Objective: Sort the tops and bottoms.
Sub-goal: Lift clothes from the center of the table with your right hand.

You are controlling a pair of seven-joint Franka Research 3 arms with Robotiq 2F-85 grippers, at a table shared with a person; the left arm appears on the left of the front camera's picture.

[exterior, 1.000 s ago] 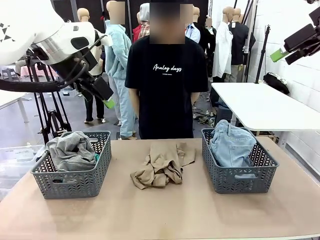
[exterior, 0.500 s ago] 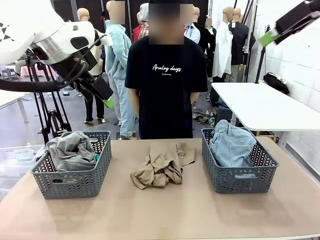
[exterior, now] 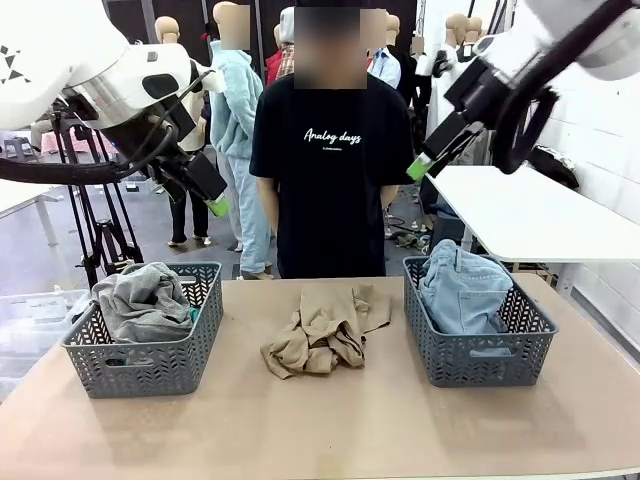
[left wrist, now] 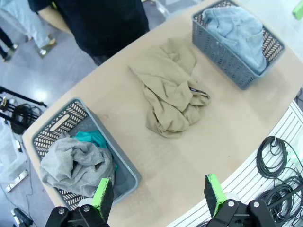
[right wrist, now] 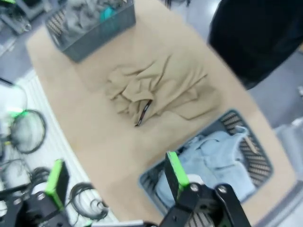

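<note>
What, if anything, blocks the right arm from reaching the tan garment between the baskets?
Probably nothing, so likely yes. The tan garment lies uncovered, and the right arm's fingers hang open high over the table.

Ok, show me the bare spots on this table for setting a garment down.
Widest free patch: the table along its near edge, in front of both baskets and the tan garment. Narrower gaps lie between that garment and the left basket and the right basket. Both baskets are piled full.

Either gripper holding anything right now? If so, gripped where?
Nothing is held. The left gripper and right gripper are both open and empty, up above the table. The tan garment lies loose on it, untouched.
</note>
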